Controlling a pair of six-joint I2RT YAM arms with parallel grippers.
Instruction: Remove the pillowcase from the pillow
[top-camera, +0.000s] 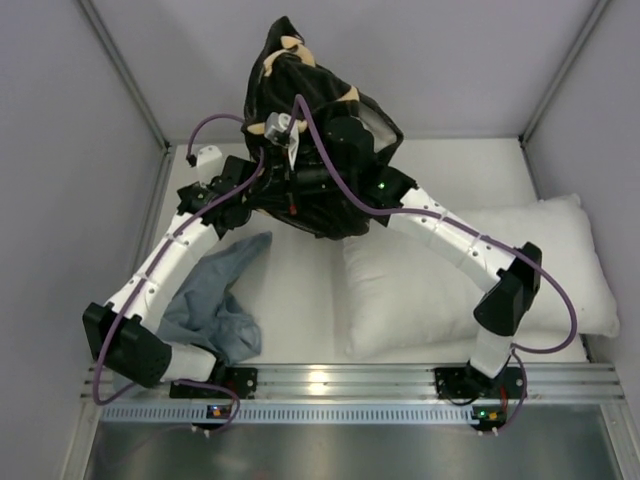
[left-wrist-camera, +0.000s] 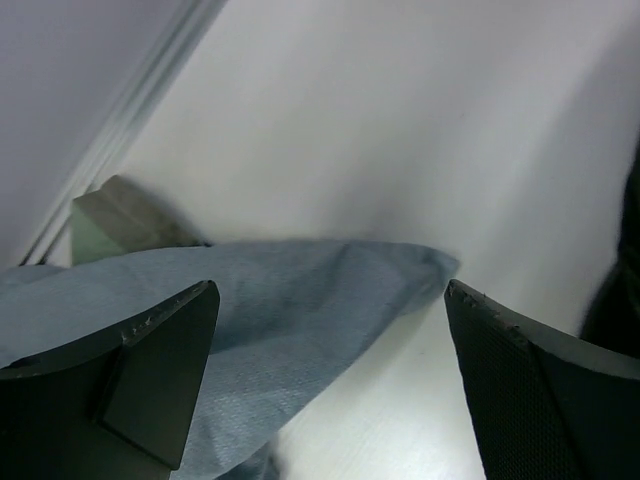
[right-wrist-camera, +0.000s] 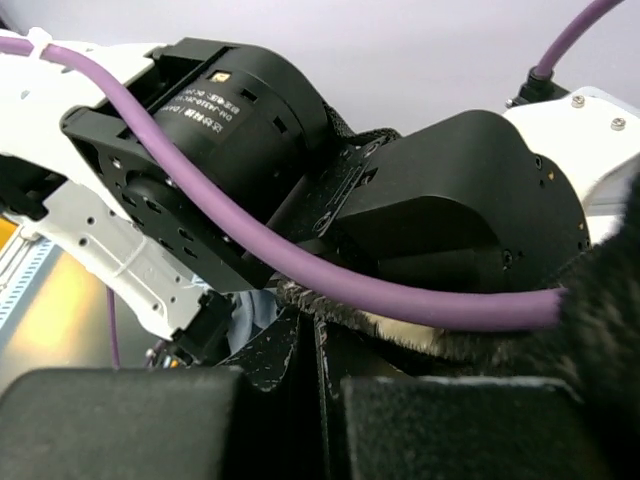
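My left claw (left-wrist-camera: 330, 300) stands wide open and has hold of nothing. It hangs over the white table (top-camera: 300, 290), with the tip of the blue-grey cloth (top-camera: 215, 300) lying below the gap between its fingers. My right claw (right-wrist-camera: 320, 410) is pressed fully closed, and black fabric comes out of the seam between its fingers, so it grips the pillowcase (top-camera: 320, 120). My left wrist (right-wrist-camera: 220, 130) crowds in just in front of it. The pillowcase is bunched high over both wrists, a crumpled black mass with tan motifs at its top. I cannot tell whether its lower edge touches the table. It is off the pillow (top-camera: 560, 260), which lies plump and white on the table's right side, partly under my right arm, its far end against the right wall (top-camera: 610, 150). Bare table shows between cloth and pillow. The left wall (top-camera: 60, 150) runs close beside my left arm.
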